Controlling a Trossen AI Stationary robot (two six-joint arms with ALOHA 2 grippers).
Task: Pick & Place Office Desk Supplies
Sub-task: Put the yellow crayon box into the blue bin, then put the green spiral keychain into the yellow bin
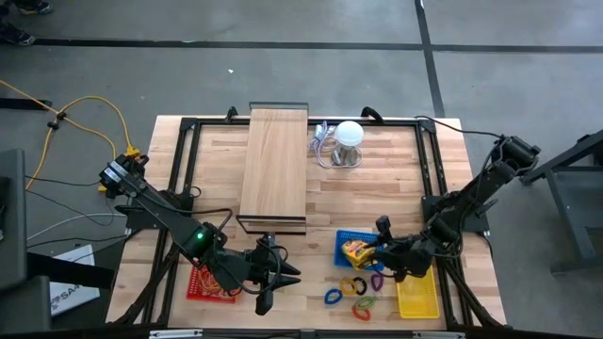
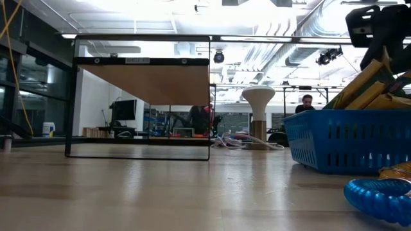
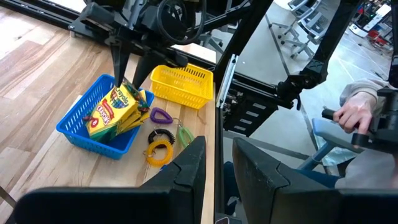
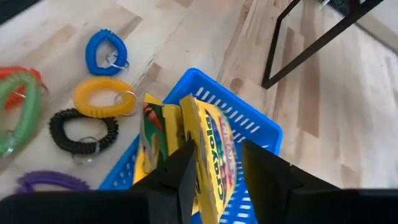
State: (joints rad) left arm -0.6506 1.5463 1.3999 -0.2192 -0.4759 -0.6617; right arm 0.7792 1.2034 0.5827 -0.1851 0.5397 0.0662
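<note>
High view: the right gripper (image 1: 382,252) sits right of centre in the lower half of the frame, over the blue basket (image 1: 345,236), which holds the yellow crayon packs (image 1: 358,251). Below the basket lie coloured coil loops (image 1: 353,287), and to their right a yellow basket (image 1: 417,297). The left gripper (image 1: 278,276) rests lower centre, beside a red tray (image 1: 200,285). A wooden board (image 1: 274,168) stands in the upper centre.

Low view: at the right edge the blue basket shows its slotted wall with the packs leaning out of its top; a blue coil (image 2: 379,196) lies in the lower right corner. No fingertips are clear here.

Left wrist view: only this one shows a person's hand (image 3: 350,115) at the right edge. The left fingers (image 3: 189,165) stand apart on nothing, well away from the basket in the left half.

Right wrist view: 2 dark fingers (image 4: 177,171) straddle the upright pack at bottom centre, a gap on each side, so the jaws stand apart. Blue, yellow and black coils lie upper left.
</note>
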